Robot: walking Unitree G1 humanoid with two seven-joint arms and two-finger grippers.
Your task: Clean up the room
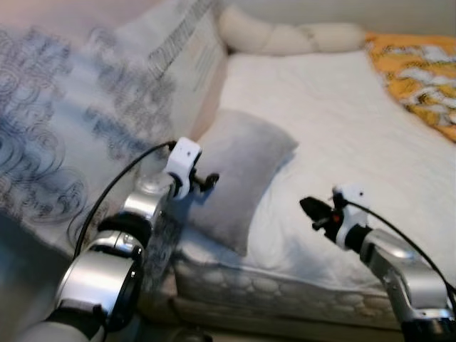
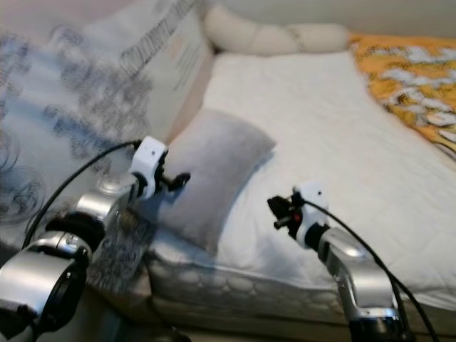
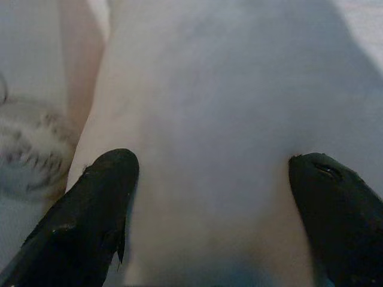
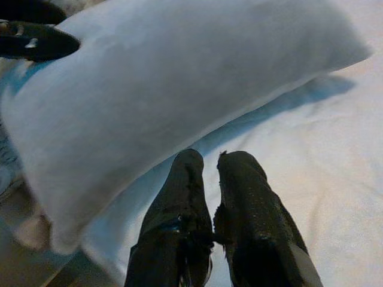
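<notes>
At nine o'clock in the head views a patterned bedspread hangs spread out along the bed's near-left side. Just right of it the left gripper reaches the near end of a grey pillow; in the left wrist view its fingers stand wide apart with pale pillow cloth between them, not yet closed on it.

The pillow lies askew at the centre, its long axis running from seven o'clock up toward one o'clock, its lower end overhanging the edge of the white mattress. It looks soft, light and plump, so it should squash and sag under a pinch. A deep bite across a corner or the short near edge, gathering cloth and filling, seems the surest hold.

At four o'clock the right gripper hovers above the sheet, near the pillow, fingers pressed together and empty. An orange patterned blanket lies at two o'clock.
</notes>
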